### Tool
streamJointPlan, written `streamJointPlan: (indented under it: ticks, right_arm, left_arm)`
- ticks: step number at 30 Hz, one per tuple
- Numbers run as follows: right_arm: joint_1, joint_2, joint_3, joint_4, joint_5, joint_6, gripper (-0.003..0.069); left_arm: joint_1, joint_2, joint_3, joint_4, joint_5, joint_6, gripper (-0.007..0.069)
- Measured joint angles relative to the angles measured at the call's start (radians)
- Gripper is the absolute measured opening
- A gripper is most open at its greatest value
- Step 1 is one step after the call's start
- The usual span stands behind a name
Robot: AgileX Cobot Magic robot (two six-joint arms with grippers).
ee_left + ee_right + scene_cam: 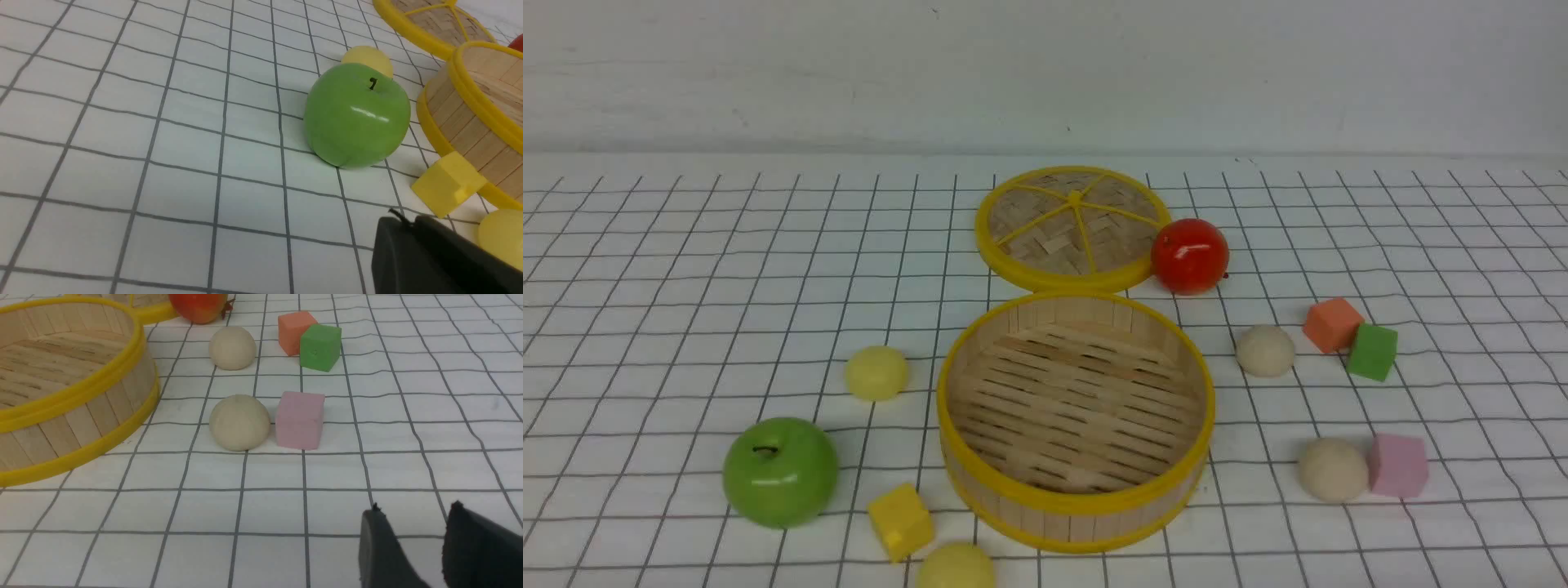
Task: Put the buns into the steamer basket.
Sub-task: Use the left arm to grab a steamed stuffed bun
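Observation:
The steamer basket (1075,506) stands in the middle of the table with nothing in it. Two pale yellow buns lie to its left: one (876,372) beside it, one (956,567) at the front edge. Two cream-beige buns lie to its right, one (1264,350) farther back and one (1332,469) nearer. Neither arm shows in the front view. In the left wrist view my left gripper (406,220) is shut and empty, close to the front yellow bun (502,237). My right gripper (414,508) stands open and empty, short of the nearer beige bun (239,422).
The basket's lid (1072,226) lies flat behind it, with a red apple (1189,256) at its right. A green apple (780,471) and a yellow cube (901,520) sit front left. Orange (1331,324), green (1371,352) and pink (1397,465) cubes sit among the beige buns.

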State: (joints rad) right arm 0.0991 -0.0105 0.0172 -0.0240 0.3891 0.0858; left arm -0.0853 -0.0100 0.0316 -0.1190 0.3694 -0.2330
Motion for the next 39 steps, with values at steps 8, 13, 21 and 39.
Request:
streamJointPlan:
  ticks: [8, 13, 21, 39]
  right_arm:
    - [0.0, 0.0, 0.0, 0.0, 0.0, 0.0, 0.0239]
    - [0.0, 0.0, 0.0, 0.0, 0.0, 0.0, 0.0239]
    - [0.0, 0.0, 0.0, 0.0, 0.0, 0.0, 0.0239]
    - [0.0, 0.0, 0.0, 0.0, 0.0, 0.0, 0.0239]
  left_arm:
    - [0.0, 0.0, 0.0, 0.0, 0.0, 0.0, 0.0047]
    - [0.0, 0.0, 0.0, 0.0, 0.0, 0.0, 0.0054]
    - [0.0, 0.0, 0.0, -0.018, -0.022, -0.006, 0.0061]
    - [-0.062, 0.0, -0.194, -0.451, -0.159, -0.033, 0.0074]
